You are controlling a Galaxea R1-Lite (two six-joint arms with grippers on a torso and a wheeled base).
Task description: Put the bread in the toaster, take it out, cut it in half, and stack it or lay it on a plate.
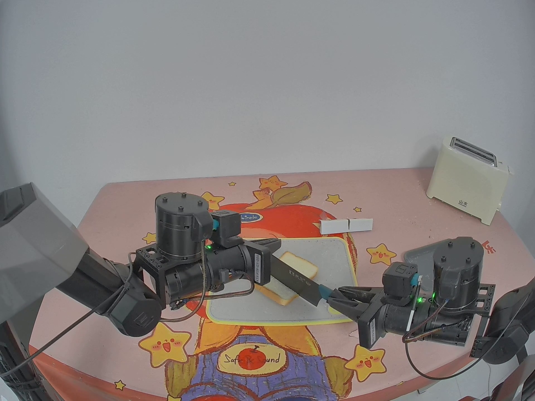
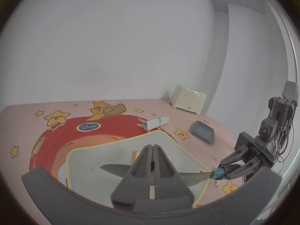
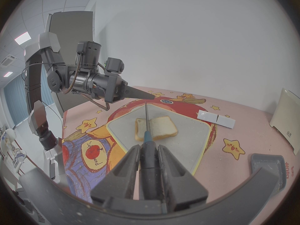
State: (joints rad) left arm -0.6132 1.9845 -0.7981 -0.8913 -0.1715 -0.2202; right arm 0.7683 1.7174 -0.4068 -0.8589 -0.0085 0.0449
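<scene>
The bread (image 1: 299, 263) is seen lying flat on the pale cutting board (image 1: 336, 256), which rests on the pink, cartoon-printed surface (image 1: 390, 196). A knife (image 1: 298, 279) is held by its blue handle in the right claw (image 1: 334, 296), whose fingers are clamped tight around it. The blade is set on edge and reaches across the slice, from the robot's right toward its left. Whether the slice has been cut through cannot be made out, as the blade covers the line.

The left claw (image 1: 276, 245) is closed with its fingers pressed together, and nothing is seen between them. It is placed over the board's left part, just above the far end of the blade. From the left wrist, only a sliver of crust (image 2: 136, 155) is shown beside the closed fingers (image 2: 142, 163); it is probably the bread.

The cream toaster (image 1: 468, 179) is stood at the far right corner of the surface, well apart from the board. A grey plate (image 1: 415, 254) is found to the right of the board, partly hidden behind the right arm. A white folded card (image 1: 345, 225) is laid just beyond the board's far edge.
</scene>
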